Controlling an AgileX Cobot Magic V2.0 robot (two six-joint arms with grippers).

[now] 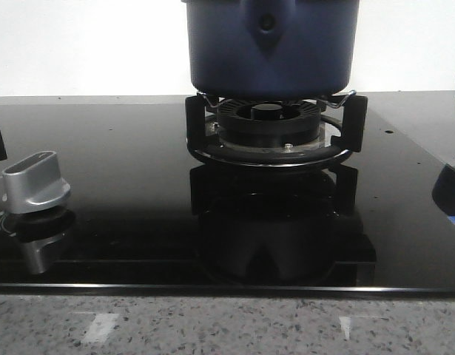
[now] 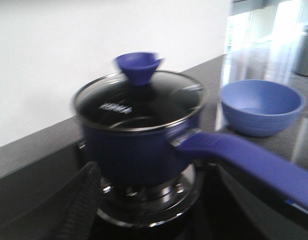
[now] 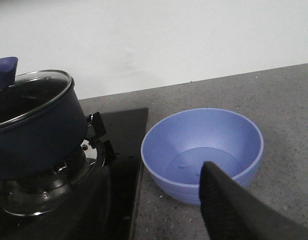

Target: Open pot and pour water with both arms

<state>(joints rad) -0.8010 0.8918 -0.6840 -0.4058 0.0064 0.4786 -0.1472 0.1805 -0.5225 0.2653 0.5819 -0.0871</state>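
Pot (image 1: 271, 48) sitting on burner grate (image 1: 275, 122), centre of black glass hob (image 1: 123, 170), dark blue, straight walls, handle mount with round hole facing the front camera. Glass lid (image 2: 138, 102) on, steel rim, blue funnel-shaped knob (image 2: 138, 67) on top. Long blue handle (image 2: 249, 165) sticking out from the pot wall, running toward the left wrist camera. Left wrist picture motion-blurred, fine detail not readable.

Burner cap and ring visible under the pot base in the front view, pot and grate mirrored in the glass. Silver control knob (image 1: 36, 183) on the hob, well to the left of the burner, nothing touching it.

Lighter blue bowl (image 3: 204, 152) on grey speckled countertop (image 3: 274, 100), just beside the hob edge on the right, upright, apart from the pot. Only a sliver of it at the right edge of the front view.

Left gripper: two dark textured fingers (image 2: 81, 207) low in its wrist view, one at the left, one at the right, spread apart. Right gripper: two dark fingers, the right one in front of the bowl, contact with it not clear, likewise spread apart. Neither gripper visible in the front view
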